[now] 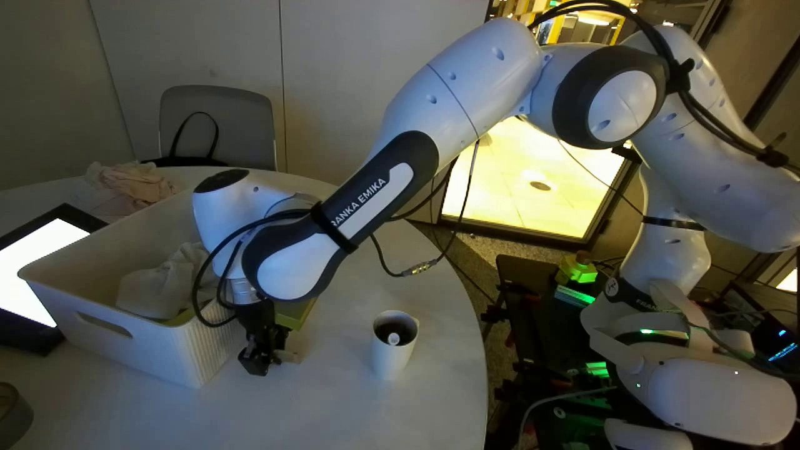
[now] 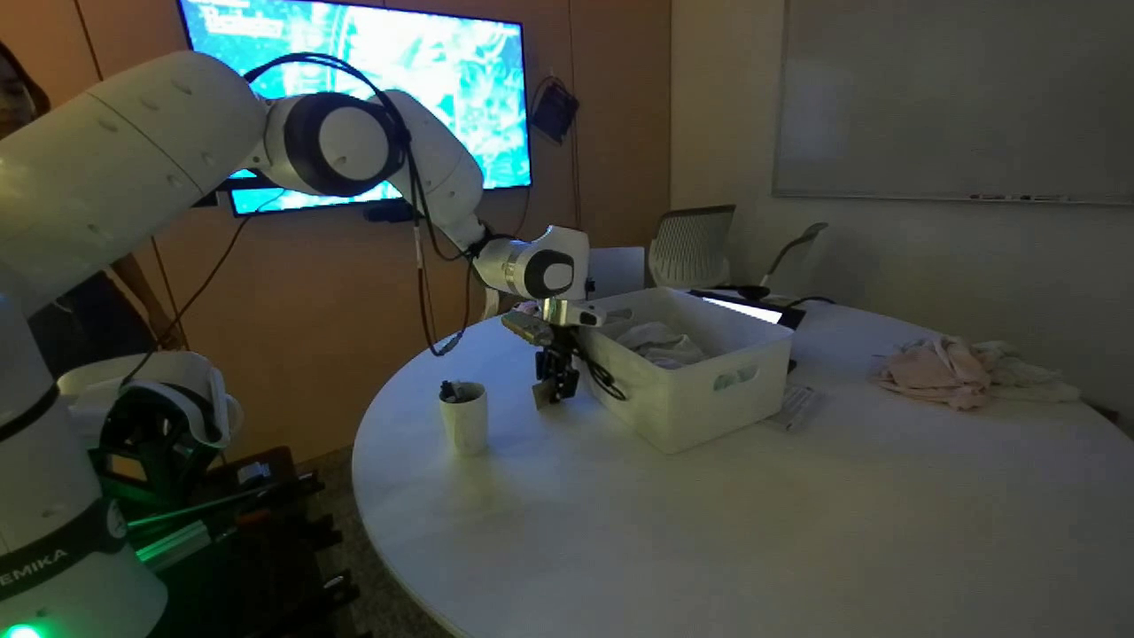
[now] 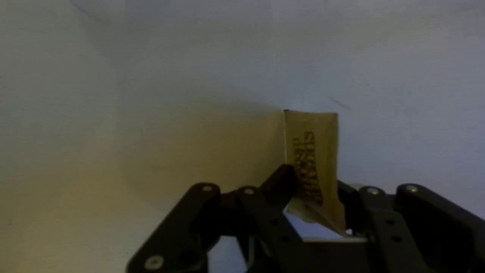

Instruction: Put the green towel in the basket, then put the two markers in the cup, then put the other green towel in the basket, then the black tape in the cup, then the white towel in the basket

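My gripper [image 3: 316, 185] is shut on a small brown paper packet [image 3: 312, 151] with dark red print, seen in the wrist view. In an exterior view the gripper [image 2: 556, 390] holds the packet [image 2: 542, 395] low over the table, between basket and cup. The white basket [image 2: 687, 412] holds a whitish towel [image 1: 162, 287]; a sliver of green shows under it. The white cup [image 1: 392, 359] stands upright with dark items [image 2: 454, 391] in it; a white tip shows at its mouth. Whether these are markers or tape I cannot tell. A second green towel is not seen.
A pinkish cloth [image 2: 939, 370] and a whitish cloth [image 2: 1032, 381] lie on the table beyond the basket. A lit screen [image 1: 44, 269] stands beside the basket. A dark ring-shaped object [image 1: 14, 411] lies at the picture's lower left edge. Cables hang from the arm.
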Available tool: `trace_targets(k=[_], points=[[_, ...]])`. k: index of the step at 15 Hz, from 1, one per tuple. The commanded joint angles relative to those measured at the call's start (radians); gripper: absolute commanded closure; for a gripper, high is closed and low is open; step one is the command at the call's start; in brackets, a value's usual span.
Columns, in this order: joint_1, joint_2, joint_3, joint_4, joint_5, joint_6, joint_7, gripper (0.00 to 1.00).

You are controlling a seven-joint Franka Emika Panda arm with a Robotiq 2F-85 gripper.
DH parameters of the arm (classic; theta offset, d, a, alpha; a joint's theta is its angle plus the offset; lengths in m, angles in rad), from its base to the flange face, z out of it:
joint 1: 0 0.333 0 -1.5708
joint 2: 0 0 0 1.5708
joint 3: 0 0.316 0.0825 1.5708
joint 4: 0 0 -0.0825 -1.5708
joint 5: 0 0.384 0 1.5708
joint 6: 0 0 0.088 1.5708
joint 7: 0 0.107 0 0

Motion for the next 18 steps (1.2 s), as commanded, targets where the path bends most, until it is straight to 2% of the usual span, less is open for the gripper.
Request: trace_targets(k=[1,10,18], points=[[0.000,-0.029,0.003,-0.006,0.023,-0.074,0.007,0.87],[-0.008,-0.171,0.009,-0.087,0.063,-0.238,0.030,0.89],[-0.019,-0.380,-0.002,-0.344,0.080,-0.174,0.108,0.89]])
